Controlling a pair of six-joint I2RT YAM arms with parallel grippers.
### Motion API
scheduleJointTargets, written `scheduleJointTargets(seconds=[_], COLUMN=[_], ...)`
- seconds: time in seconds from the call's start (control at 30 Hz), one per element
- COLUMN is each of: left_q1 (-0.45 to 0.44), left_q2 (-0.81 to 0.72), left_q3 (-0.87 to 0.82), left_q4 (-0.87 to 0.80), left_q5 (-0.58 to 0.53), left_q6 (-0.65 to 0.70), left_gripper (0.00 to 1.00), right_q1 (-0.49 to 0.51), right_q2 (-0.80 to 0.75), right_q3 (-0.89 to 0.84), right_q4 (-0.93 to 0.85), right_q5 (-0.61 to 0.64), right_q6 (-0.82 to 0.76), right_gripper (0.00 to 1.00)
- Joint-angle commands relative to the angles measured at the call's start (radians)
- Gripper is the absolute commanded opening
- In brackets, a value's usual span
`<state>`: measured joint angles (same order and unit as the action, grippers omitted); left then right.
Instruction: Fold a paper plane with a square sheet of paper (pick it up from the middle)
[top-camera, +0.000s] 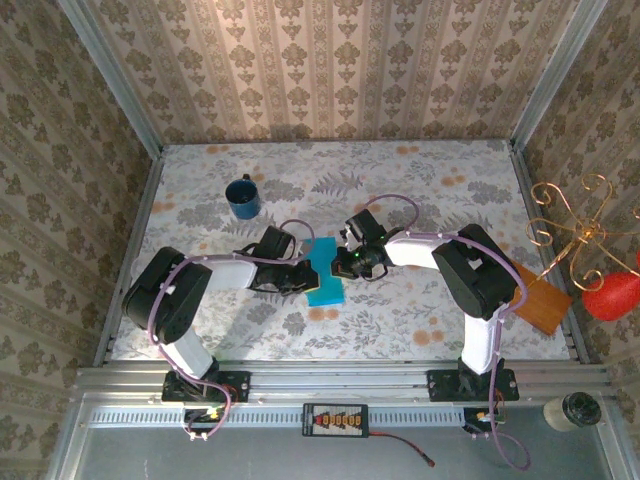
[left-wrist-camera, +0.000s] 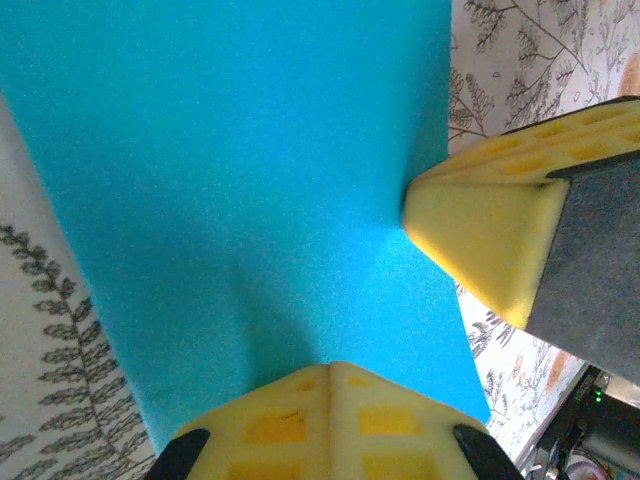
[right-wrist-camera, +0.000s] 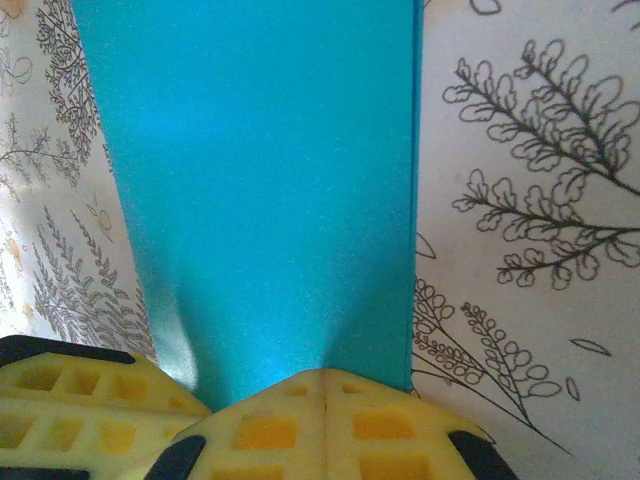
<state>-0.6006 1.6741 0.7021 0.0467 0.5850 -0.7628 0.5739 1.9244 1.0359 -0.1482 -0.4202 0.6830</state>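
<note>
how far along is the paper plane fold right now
Done: the square sheet of paper looks folded into a narrower strip, no longer a flat square. In hand: nothing; the left gripper and right gripper are both shut, pressing on top of the paper. Left: no pointed nose or wings show, so most folds remain.

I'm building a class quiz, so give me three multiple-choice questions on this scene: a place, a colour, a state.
1. Where is the mug relative to the paper? A) farther back, left B) nearer, right C) on it
2. Paper's colour? A) red B) turquoise-blue C) white
3. The left tool and right tool are: A) both open B) holding the mug C) both shut, pressing on top of the paper
Answers: A, the top view shows it up-left of the paper; B, its surface is bright turquoise; C, the paper lies flat under the tips of each closed tool.
</note>
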Motion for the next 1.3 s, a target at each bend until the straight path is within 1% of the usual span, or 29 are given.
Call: scheduleJointTargets(seconds=[0.0, 0.13, 0.3, 0.43, 0.53, 0.63, 0.8, 0.93, 1.1, 1.27], left_q1=[0.017, 0.054, 0.126, 0.123, 0.096, 0.054, -0.024, -0.036, -0.036, -0.036], left_q2=[-0.008, -0.042, -0.154, -0.239, -0.263, -0.231, -0.097, -0.037, -0.019, -0.037], left_q3=[-0.058, -0.119, -0.176, -0.158, -0.126, -0.075, 0.002, 0.004, -0.022, -0.075], left_q4=[-0.047, -0.092, -0.145, -0.147, -0.085, -0.03, -0.017, -0.004, -0.015, -0.076], left_q5=[0.013, -0.001, -0.017, -0.015, -0.005, -0.001, 0.004, 0.019, 0.052, 0.024], left_q6=[0.045, 0.068, 0.082, 0.06, 0.011, -0.024, -0.026, -0.03, -0.014, 0.023], left_gripper=[0.0, 0.0, 0.0, 0.0, 0.0, 0.0, 0.0, 0.0, 0.0, 0.0], right_q1=[-0.016, -0.018, -0.018, -0.019, -0.019, -0.018, -0.019, -0.019, -0.018, -0.019], right_q2=[0.151, 0.151, 0.153, 0.154, 0.152, 0.156, 0.155, 0.153, 0.155, 0.154], right_q3=[-0.135, -0.134, -0.132, -0.133, -0.133, -0.131, -0.129, -0.13, -0.126, -0.124], right_q4=[-0.356, -0.353, -0.353, -0.354, -0.355, -0.355, -0.36, -0.363, -0.368, -0.376], right_q5=[0.221, 0.219, 0.219, 0.219, 0.219, 0.218, 0.221, 0.222, 0.222, 0.222], right_q6=[-0.017, -0.012, -0.01, -0.01, -0.008, -0.008, -0.008, -0.01, -0.009, -0.01], right_gripper=[0.02, 0.02, 0.02, 0.02, 0.02, 0.02, 0.02, 0.02, 0.02, 0.02])
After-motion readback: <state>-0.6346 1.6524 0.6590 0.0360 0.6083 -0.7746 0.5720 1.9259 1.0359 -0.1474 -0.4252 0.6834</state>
